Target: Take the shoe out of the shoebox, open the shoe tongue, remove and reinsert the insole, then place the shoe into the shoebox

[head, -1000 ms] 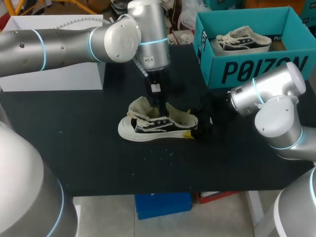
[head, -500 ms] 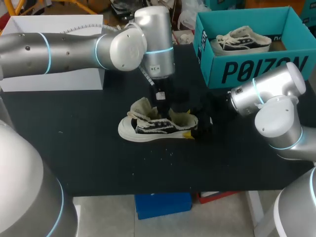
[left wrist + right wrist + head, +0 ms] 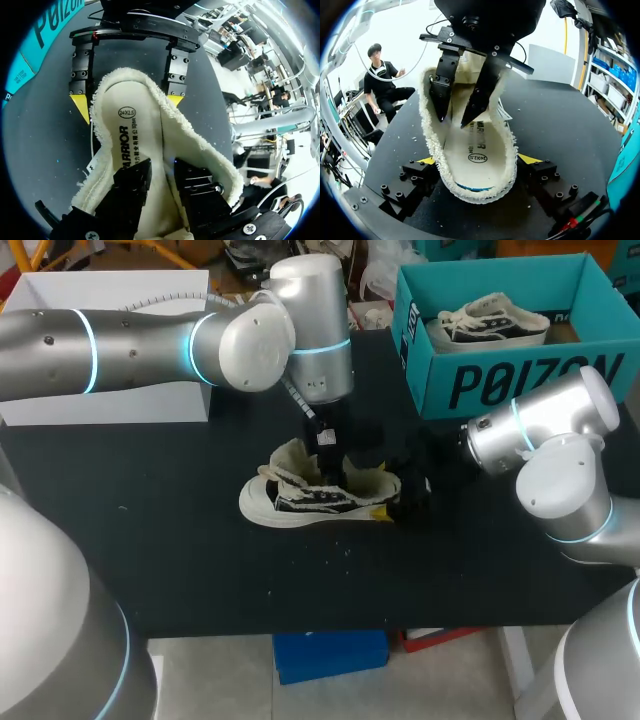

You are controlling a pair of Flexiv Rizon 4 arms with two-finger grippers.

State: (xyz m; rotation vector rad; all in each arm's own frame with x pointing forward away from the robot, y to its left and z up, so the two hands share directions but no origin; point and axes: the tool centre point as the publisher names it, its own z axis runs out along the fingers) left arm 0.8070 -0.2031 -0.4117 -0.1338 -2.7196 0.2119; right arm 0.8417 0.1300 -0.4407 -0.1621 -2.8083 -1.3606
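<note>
The front of the black table lies nearest. The shoe rests on its sole around the middle of the table, with its white toe towards my left and its heel towards my right. It is out of the box, and its fleecy lining is spread wide at the opening.

The right gripper is at the heel end, low on the table. One yellow-tipped finger presses each side of the fleecy heel collar, so it is clamped on the shoe. The left wrist view shows the same thing, with the two yellow tips hugging the heel from either side.

The left gripper comes straight down from above into the mouth of the shoe, towards the toe from the right gripper. Its two dark fingers stand a little apart, and I can see nothing pinched between them. Their tips are down inside the shoe, at the pale insole. The insole lies flat in the shoe, its heel end between the right gripper's tips.

Farther back on my right stands the teal shoebox, well apart from both grippers. It is open at the top, and a second shoe lies inside.
</note>
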